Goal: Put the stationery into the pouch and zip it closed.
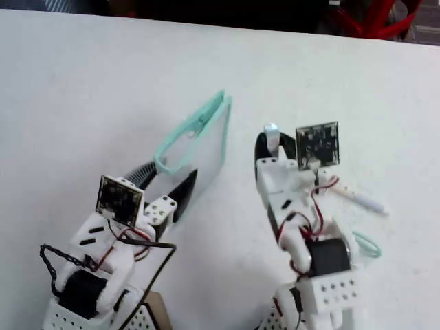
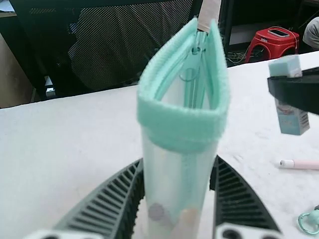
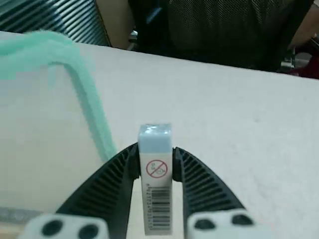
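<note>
pouch (image 2: 182, 149) — clear, mint-trimmed, upright, zip open | eraser (image 3: 155, 169) — pale, sleeved, raised near pouch | pen (image 1: 357, 199) lying flat, apart

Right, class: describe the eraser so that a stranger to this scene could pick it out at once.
On the white table, find the right gripper, beside the mint-edged pouch. The eraser is the upright block clamped in it. Unlike the thin pen lying nearby, it is boxy, with a pale blue top.
</note>
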Controlling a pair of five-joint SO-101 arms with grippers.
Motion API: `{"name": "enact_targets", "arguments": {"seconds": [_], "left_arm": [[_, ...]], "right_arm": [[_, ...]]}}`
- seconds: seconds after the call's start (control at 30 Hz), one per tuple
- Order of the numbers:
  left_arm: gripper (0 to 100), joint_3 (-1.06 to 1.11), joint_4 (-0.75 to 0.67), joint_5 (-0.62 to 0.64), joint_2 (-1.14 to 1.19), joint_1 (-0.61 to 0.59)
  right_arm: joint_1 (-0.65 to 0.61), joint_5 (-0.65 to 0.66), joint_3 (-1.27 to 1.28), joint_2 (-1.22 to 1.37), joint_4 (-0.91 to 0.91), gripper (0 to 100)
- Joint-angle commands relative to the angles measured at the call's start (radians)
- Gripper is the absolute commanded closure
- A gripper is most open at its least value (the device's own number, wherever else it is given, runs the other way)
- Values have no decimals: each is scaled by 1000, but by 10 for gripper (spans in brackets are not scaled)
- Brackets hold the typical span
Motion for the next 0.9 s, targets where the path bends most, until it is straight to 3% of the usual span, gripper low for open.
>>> {"name": "enact_targets", "arguments": {"seconds": [0.0, 0.47, 0.87], "left_arm": [[785, -6, -23, -12, -10, 4], [785, -6, -20, -11, -10, 5], [785, -8, -21, -11, -10, 5]], "right_arm": [[-15, 11, -187, -42, 93, 981], [-153, 3, -580, 335, 214, 981], [-219, 6, -695, 360, 298, 981]]}}
